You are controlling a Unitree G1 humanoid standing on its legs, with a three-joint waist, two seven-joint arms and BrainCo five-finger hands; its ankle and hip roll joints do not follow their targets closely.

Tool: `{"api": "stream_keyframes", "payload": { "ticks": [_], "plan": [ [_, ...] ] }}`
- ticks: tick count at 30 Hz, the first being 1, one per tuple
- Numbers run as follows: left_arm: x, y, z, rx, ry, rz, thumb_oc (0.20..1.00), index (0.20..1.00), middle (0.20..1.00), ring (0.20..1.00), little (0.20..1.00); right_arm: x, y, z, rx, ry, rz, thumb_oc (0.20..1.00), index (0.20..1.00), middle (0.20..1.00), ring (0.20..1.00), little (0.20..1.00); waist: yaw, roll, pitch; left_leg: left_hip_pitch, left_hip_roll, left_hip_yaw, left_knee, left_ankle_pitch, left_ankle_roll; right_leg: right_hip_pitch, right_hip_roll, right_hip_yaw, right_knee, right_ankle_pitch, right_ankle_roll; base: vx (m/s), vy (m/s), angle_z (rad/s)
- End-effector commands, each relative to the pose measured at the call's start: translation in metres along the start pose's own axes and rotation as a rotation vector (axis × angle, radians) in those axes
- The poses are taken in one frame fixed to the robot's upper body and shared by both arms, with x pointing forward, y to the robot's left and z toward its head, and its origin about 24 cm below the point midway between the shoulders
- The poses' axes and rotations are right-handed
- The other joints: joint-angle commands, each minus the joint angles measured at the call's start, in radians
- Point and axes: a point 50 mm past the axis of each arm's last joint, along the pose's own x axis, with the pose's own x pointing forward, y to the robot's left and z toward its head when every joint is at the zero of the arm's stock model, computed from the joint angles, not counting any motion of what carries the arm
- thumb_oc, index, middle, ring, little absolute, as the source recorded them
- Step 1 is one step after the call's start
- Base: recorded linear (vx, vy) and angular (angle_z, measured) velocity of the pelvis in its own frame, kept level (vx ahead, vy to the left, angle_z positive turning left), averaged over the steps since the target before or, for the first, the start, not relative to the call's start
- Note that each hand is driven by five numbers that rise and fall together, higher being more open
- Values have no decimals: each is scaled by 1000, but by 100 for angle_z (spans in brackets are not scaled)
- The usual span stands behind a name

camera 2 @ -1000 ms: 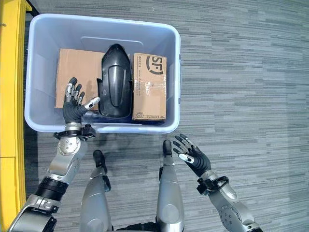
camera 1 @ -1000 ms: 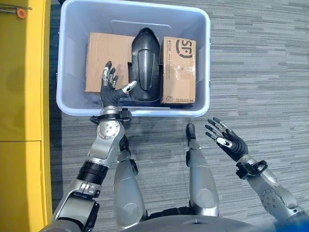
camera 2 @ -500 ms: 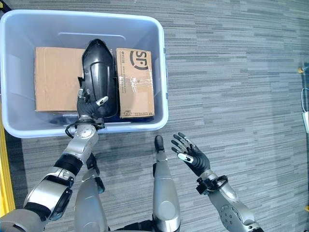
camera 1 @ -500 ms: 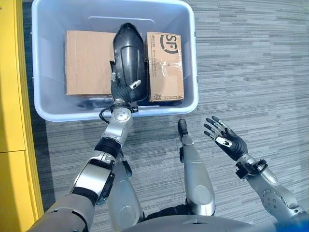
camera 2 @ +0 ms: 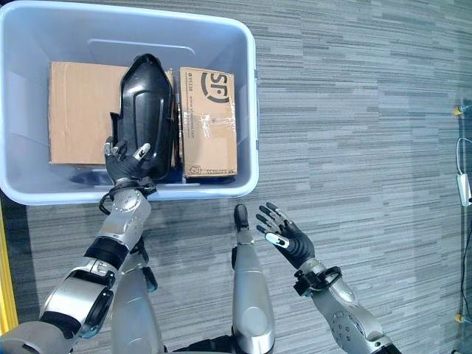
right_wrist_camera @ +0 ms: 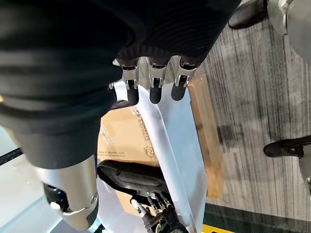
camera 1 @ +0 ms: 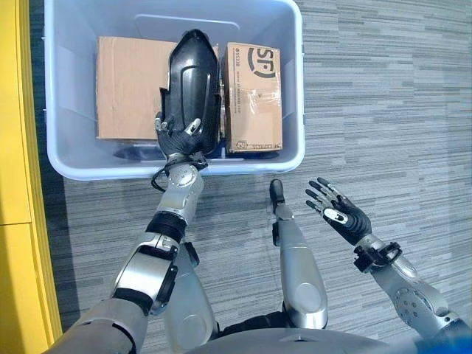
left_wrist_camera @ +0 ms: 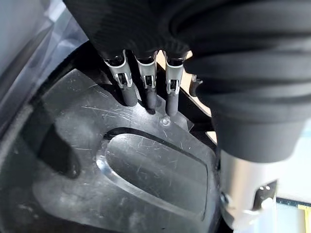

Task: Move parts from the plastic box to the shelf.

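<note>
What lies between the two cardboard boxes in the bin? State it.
A black plastic part lies between the plain cardboard box and the printed cardboard box, seen in the left eye view. The left hand rests on its near end.

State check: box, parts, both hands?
Plastic box: lidless, on a cardboard box, three parts inside.
Black moulded part: between the cartons, left hand on its near end.
Plain carton: flat, untouched.
Taped carton: sealed, untouched.
Left hand: fingers on the black part.
Right hand: open, empty, over the carpet.
</note>
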Motion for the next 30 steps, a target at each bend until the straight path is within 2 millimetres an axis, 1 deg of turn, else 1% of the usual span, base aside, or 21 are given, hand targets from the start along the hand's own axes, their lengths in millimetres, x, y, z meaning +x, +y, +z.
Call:
{"api": "stream_keyframes", "payload": {
  "ticks": [1,3,5,6,8,9,11,13,17,22,30],
  "plan": [
    [8,19,24,-12,-143,55,1000,1000,1000,1000,1000,1,5,15,2,-83,24,1000,1000,1000,1000,1000,30,-52,-10,-94,39,-48,168,-92,5,32,34,-79,3,-18,-80,0,0,0],
    [6,18,27,-13,-164,45,1000,1000,1000,1000,1000,1,5,16,-1,-86,22,1000,1000,1000,1000,1000,32,-52,-9,-94,38,-48,168,-93,6,31,34,-78,4,-18,-80,0,0,0],
    [-3,15,38,-17,-242,0,1000,1000,1000,1000,1000,2,4,17,-4,-98,17,1000,1000,1000,1000,1000,37,-50,-7,-89,37,-48,166,-94,6,32,34,-78,6,-18,-81,0,0,0],
    [-3,15,38,-17,-242,0,1000,1000,1000,1000,1000,2,4,17,-4,-98,17,1000,1000,1000,1000,1000,37,-50,-7,-89,37,-48,166,-94,6,32,34,-78,6,-18,-81,0,0,0],
    [-13,14,49,-31,-315,-34,1000,1000,1000,1000,1000,2,3,21,-13,-112,8,1000,1000,1000,1000,1000,44,-48,-2,-86,36,-47,164,-96,9,34,33,-80,6,-20,-81,-1,1,4],
    [-15,13,52,-37,-333,-41,1000,1000,1000,1000,1000,2,2,22,-17,-114,4,1000,1000,1000,1000,1000,45,-50,-1,-86,36,-47,166,-97,9,33,32,-79,7,-20,-81,0,0,0],
    [-14,14,53,-40,-336,-37,1000,1000,1000,1000,1000,2,2,22,-16,-114,5,1000,1000,1000,1000,1000,46,-51,-1,-86,36,-46,167,-98,9,33,32,-79,8,-20,-81,0,0,0],
    [-14,19,59,-25,-366,-23,1000,1000,1000,1000,1000,1,1,24,-26,-110,4,1000,1000,1000,1000,1000,49,-51,1,-86,36,-47,166,-97,9,31,33,-79,10,-20,-82,0,0,0],
    [-11,26,58,7,-370,2,1000,1000,1000,1000,1000,1,0,24,-24,-107,4,1000,1000,1000,1000,1000,52,-50,1,-85,36,-47,167,-97,9,32,33,-79,13,-21,-82,0,0,0],
    [-2,39,50,54,-335,55,1000,1000,1000,1000,1000,0,1,23,-26,-94,15,1000,1000,1000,1000,1000,53,-53,0,-95,36,-52,174,-96,7,28,35,-80,18,-23,-83,0,0,0],
    [6,47,40,40,-261,98,1000,1000,1000,1000,1000,-1,2,24,-29,-80,28,1000,1000,1000,1000,1000,51,-57,-4,-114,35,-58,182,-95,7,17,38,-83,20,-23,-83,0,0,0]
  ]
}}
